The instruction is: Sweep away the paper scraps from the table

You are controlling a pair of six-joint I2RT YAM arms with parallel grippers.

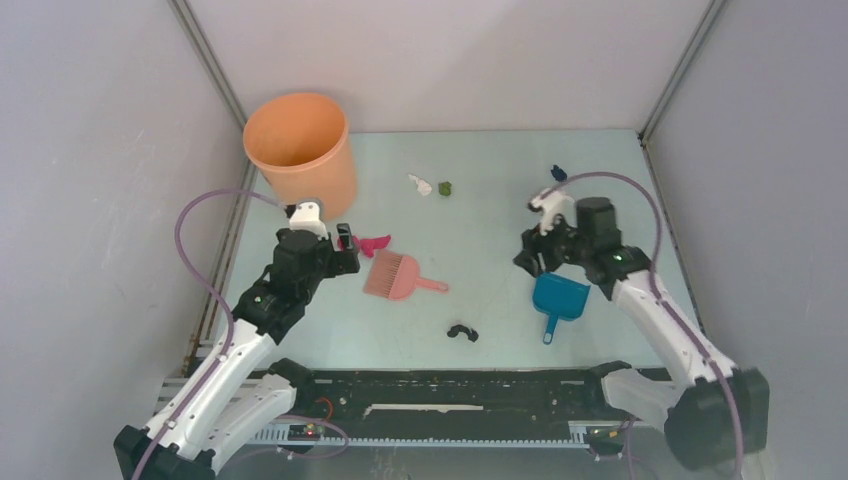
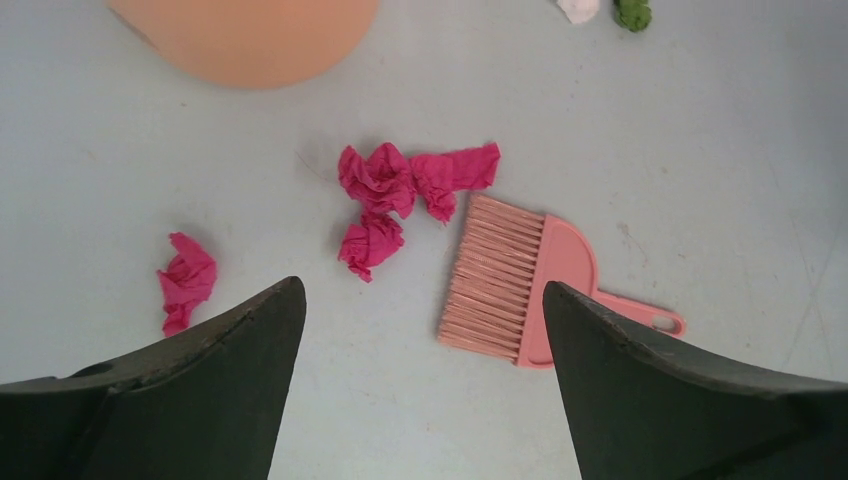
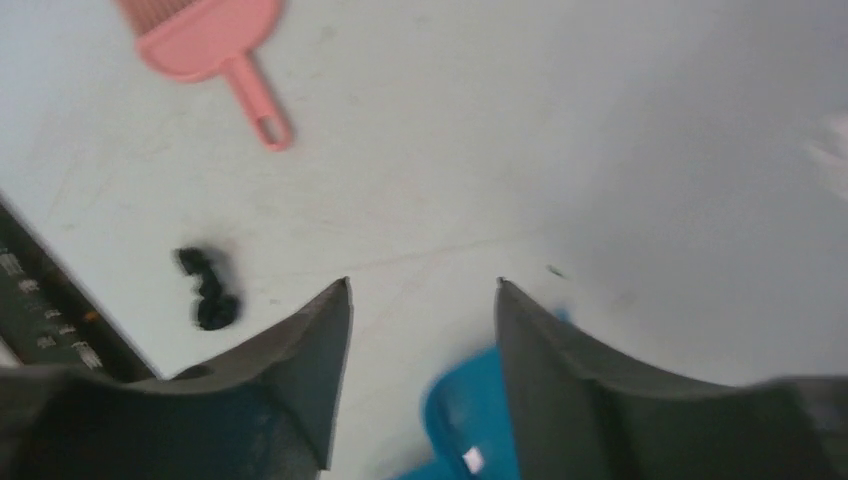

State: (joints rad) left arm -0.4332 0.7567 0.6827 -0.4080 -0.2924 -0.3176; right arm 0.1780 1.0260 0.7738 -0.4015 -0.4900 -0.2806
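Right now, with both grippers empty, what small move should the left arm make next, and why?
Probably slide the left gripper over the handle of the brush and lower onto it. Its jaws stand open and empty above the table, the brush lies untouched beside the magenta scraps, and sweeping needs it in hand.

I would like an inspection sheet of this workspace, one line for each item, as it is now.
Surface: table, pale green, matte.
Job's things: paper scraps unswept: magenta scraps beside pink brush; white scrap, green scrap far middle; dark blue scrap far right; black scrap near front.
Clutter: blue dustpan, orange bucket far left.
Grippers: left gripper open, facing magenta scraps; right gripper open above dustpan.
Cables: purple cable on each arm.
Surroundings: grey walls, metal rails.
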